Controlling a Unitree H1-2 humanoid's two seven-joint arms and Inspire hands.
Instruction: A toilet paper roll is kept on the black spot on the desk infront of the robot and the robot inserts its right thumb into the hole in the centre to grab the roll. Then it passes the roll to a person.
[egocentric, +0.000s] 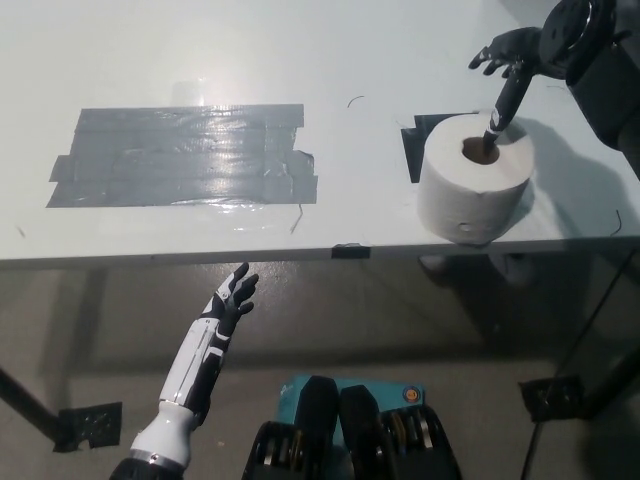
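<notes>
black right hand (507, 62): above the far right of the tabletop, fingers spread and holding nothing, thumb pointing down with its tip at the rim of the roll's centre hole. white cylindrical toilet paper roll (473, 190): upright on a black tape patch (412, 150), near the front edge of the white tabletop (330, 60). grey tape rectangle (185, 155): well to the left. white left hand (232, 297): below the tabletop edge, fingers apart, empty.

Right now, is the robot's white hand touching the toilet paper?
No, the white left hand hangs open below the desk edge, far from the roll.
</notes>
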